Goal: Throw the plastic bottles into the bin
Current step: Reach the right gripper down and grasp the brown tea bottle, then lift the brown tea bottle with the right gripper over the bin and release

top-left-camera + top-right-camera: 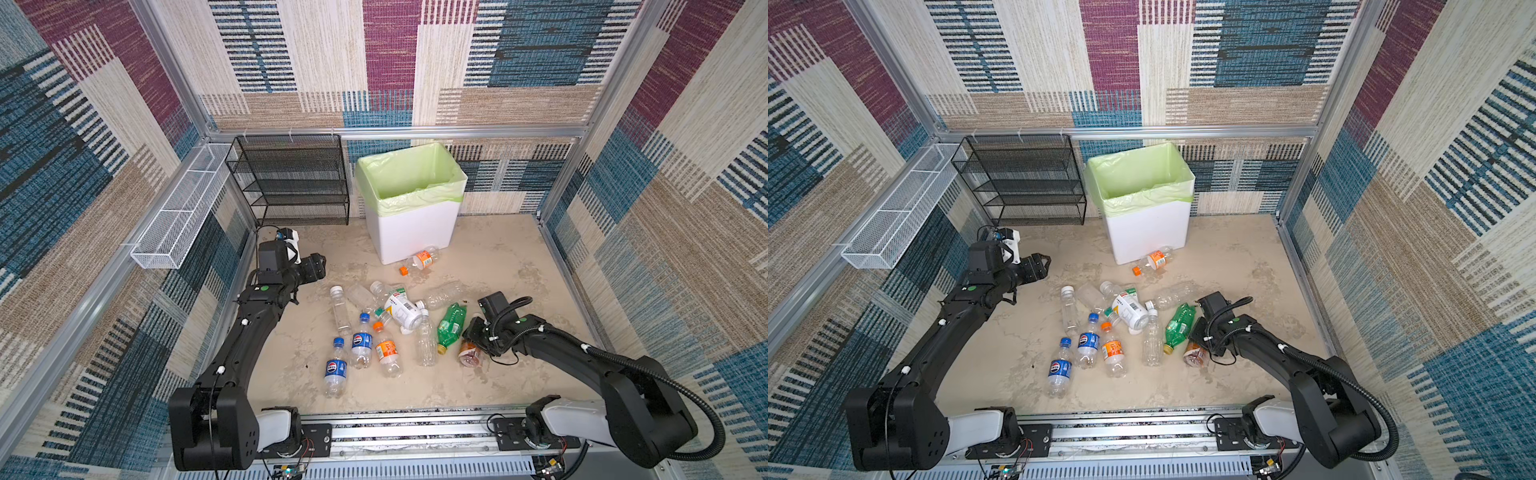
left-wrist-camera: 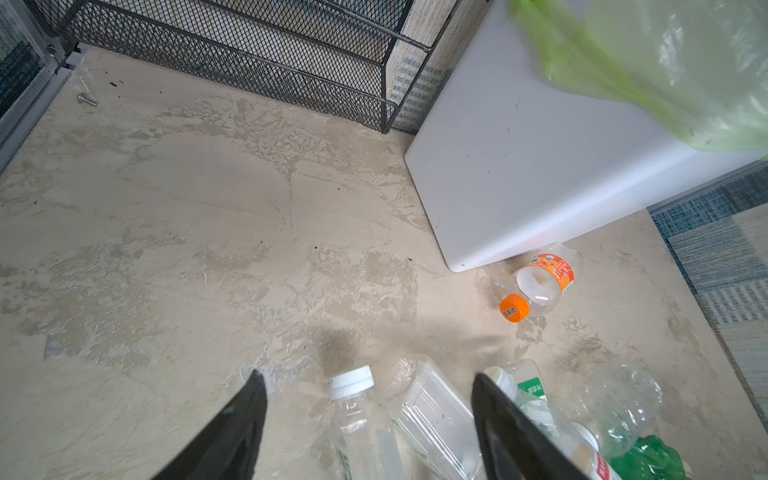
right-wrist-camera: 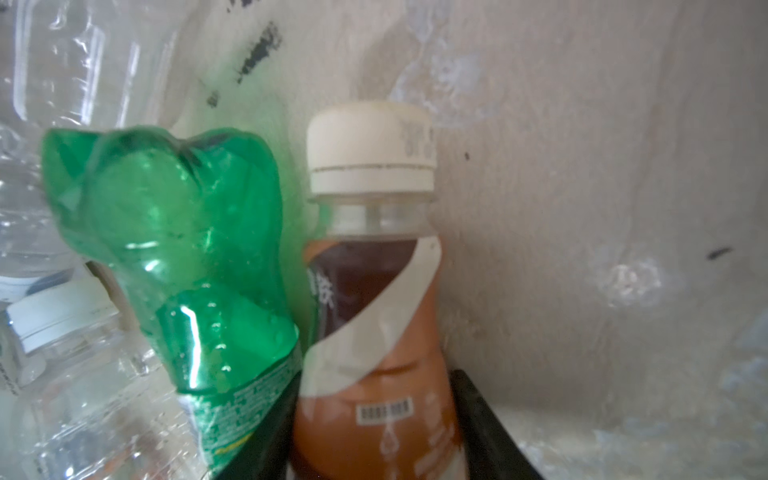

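Brown btl (image 3: 376, 316) in low R jaws

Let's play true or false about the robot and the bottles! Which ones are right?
1. The right gripper is shut on the brown bottle. True.
2. The left gripper holds a bottle. False: the left gripper is open and empty.
3. The green bottle lies right beside the brown bottle. True.
4. The orange-capped bottle near the bin is inside it. False: the orange-capped bottle lies on the floor at the bin's foot.
5. The bin has tipped over. False: the bin stands upright.
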`<state>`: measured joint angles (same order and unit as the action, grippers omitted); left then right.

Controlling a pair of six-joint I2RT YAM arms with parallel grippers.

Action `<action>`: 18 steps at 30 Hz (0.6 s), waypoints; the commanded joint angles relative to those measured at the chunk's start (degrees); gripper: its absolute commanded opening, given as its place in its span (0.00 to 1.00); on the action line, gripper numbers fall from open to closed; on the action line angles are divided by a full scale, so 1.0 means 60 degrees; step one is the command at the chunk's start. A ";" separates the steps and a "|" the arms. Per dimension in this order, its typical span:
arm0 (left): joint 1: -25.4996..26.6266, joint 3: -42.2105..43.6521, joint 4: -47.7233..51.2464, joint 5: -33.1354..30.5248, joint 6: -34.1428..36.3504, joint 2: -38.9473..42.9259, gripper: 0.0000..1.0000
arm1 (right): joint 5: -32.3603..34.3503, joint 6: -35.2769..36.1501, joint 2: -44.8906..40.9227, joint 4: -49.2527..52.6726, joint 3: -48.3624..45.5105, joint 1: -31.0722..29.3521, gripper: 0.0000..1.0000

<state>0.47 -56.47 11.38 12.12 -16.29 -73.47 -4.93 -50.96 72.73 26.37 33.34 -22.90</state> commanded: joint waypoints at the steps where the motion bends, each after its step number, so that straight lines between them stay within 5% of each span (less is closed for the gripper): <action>1: -0.0020 -0.0067 -0.0036 0.0038 0.0006 0.0014 0.78 | 0.0248 -0.0049 0.0019 -0.0293 0.0123 -0.0007 0.48; 10: -0.0020 -0.0052 -0.0058 0.0060 0.0035 -0.0045 0.78 | 0.1139 0.0579 -0.0582 -0.0280 0.0948 0.0626 0.47; 18: -0.0020 0.0129 -0.0327 0.0197 0.0130 0.0056 0.78 | 0.1874 0.3786 -0.1643 -0.2715 0.2265 0.1930 0.49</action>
<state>0.43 -56.25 11.33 12.32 -16.27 -73.56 3.60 -39.27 64.42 20.47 44.49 -12.47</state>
